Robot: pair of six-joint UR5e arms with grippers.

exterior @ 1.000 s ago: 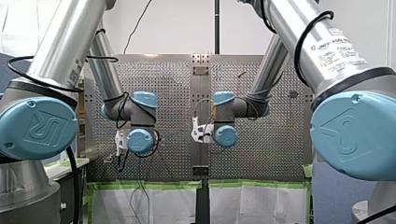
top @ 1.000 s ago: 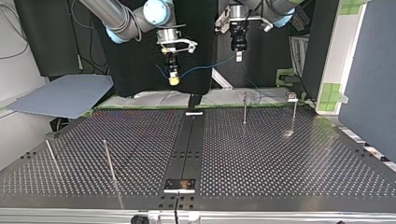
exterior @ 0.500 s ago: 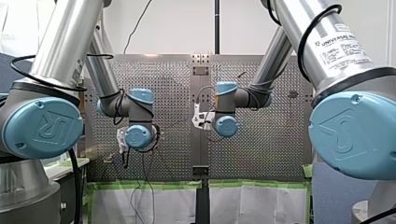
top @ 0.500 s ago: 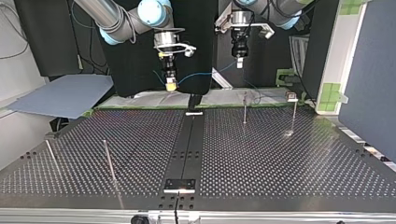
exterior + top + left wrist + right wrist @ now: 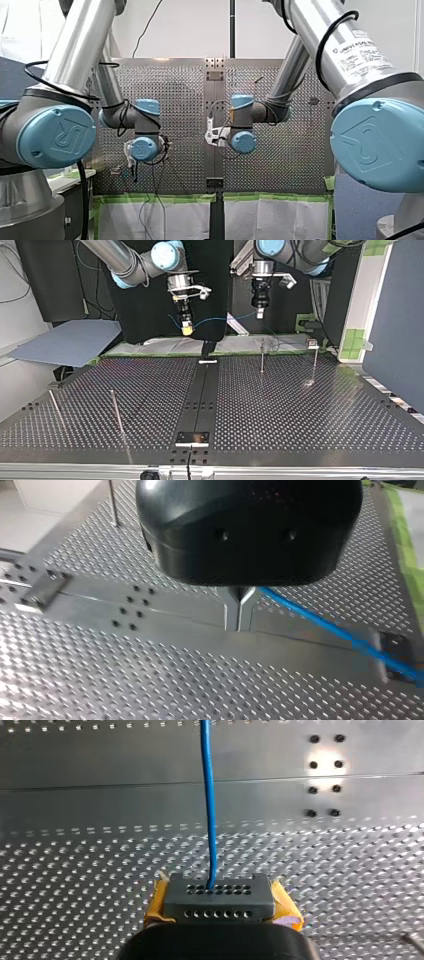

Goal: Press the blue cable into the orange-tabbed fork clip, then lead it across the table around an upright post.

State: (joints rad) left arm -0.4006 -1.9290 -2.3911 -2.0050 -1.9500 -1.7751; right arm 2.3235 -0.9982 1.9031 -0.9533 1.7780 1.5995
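A blue cable [image 5: 225, 319] hangs in a shallow sag between my two grippers, above the table's far edge in the top view. My left gripper [image 5: 259, 314] is shut on it; in the left wrist view its metal fingers [image 5: 233, 616] meet, and the blue cable [image 5: 345, 636] leads off to one side. My right gripper [image 5: 186, 329], with yellow pads [image 5: 156, 901], is shut on the blue cable [image 5: 207, 805], which runs ahead. A small clip [image 5: 312, 344] sits at the top view's far right.
Thin upright posts stand on the perforated table [image 5: 280, 410]: two at the top view's right [image 5: 262, 356] [image 5: 315, 364] and two at its left [image 5: 116, 412] [image 5: 55, 407]. A dark strip [image 5: 200, 395] runs down the table's middle. A grey sheet [image 5: 70, 342] lies off the far left.
My left gripper has sunk a little and drifted toward the top view's right with the cable. My right gripper dipped and shifted slightly, still holding the cable.
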